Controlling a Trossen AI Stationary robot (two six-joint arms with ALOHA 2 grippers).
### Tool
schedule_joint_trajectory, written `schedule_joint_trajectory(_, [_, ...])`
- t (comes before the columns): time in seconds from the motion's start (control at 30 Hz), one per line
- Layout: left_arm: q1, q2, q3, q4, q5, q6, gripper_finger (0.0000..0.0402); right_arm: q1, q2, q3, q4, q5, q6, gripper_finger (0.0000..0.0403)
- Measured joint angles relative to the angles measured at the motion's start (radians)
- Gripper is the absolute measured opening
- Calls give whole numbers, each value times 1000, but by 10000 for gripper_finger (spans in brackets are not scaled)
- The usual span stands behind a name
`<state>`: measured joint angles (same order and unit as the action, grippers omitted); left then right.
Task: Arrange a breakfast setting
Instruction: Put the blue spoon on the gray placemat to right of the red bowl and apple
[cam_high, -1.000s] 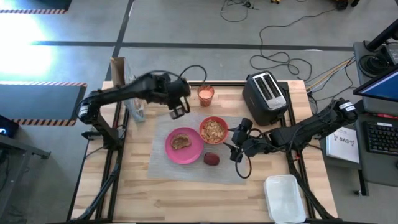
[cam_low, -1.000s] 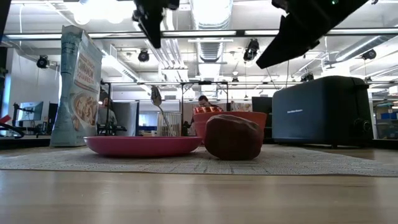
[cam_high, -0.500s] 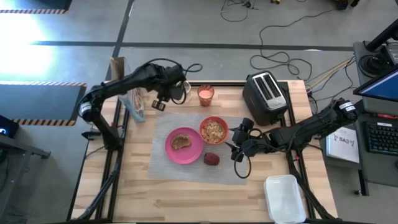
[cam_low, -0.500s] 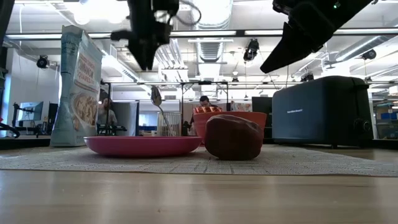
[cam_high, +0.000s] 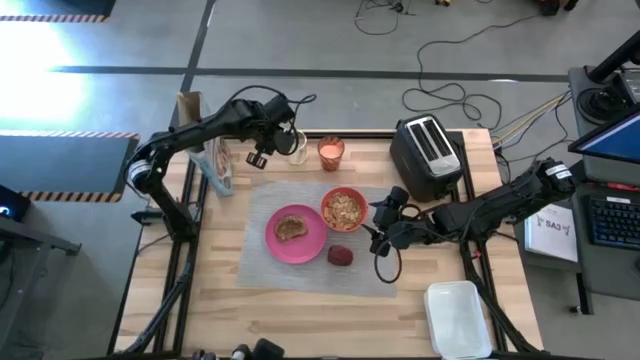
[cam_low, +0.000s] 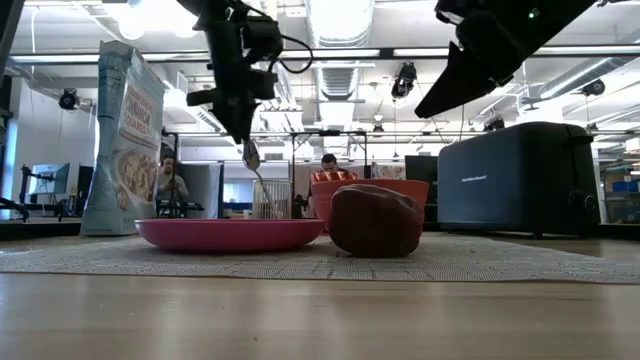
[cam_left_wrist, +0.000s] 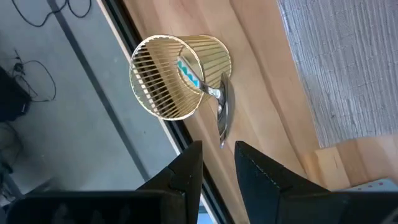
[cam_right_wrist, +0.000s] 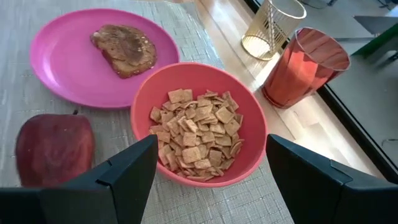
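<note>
Left pincer (cam_high: 262, 155) hangs over the desk's far edge, just to the left of a gold wire cup (cam_left_wrist: 177, 74); its two fingers (cam_left_wrist: 186, 171) are nearly together with a narrow gap between them and nothing held. In the left wrist view a metal spoon (cam_left_wrist: 221, 109) stands in the wire cup, its bowl leaning out over the rim just ahead of the fingertips, apart from them. In the low view the spoon's bowl sits just under the pincer tip.

Right pincer (cam_high: 383, 225) is over the right part of the grey woven placemat (cam_high: 262, 262), fingers spread wide, empty, beside the red bowl (cam_high: 344, 208).

On the placemat: a round pink plate (cam_high: 303, 245) carrying one browned toast slice (cam_high: 291, 226). The red bowl is touching or just beside the plate's far-right rim and is filled with small square cereal pieces (cam_right_wrist: 199, 134). A dark red, rounded apple (cam_high: 340, 256) lies directly on the mat, near the plate and bowl. A red-tinted glass of orange drink (cam_high: 331, 152) stands on bare wood (cam_high: 300, 320) beyond the mat, close to the wire cup.

A cereal box (cam_low: 127, 140) stands at the far left; a black toaster (cam_high: 428, 155) at the far right; a white tray (cam_high: 458, 318) at the near right corner.
</note>
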<state>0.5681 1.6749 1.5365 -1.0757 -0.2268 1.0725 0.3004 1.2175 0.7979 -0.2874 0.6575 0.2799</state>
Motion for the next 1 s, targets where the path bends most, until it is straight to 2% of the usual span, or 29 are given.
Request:
schedule_joint_trajectory(0.2, [-1,3,-8,-1,15,0,78,-34,0,0,0,0,-2,288])
schedule_joint_trajectory(0.37, [-4,9,-8,12,114,1,78,-62,0,0,0,0,-1,288])
schedule_joint_trajectory(0.77, [-4,64,-6,28,86,17,75,-68,0,0,-1,-2,0,288])
schedule_joint_trajectory(0.87, [-3,79,6,28,79,2,58,-68,0,0,-1,-2,1,288])
schedule_joint_trajectory(1.0, [-2,100,42,3,80,-46,11,-68,0,0,-1,-2,9,288])
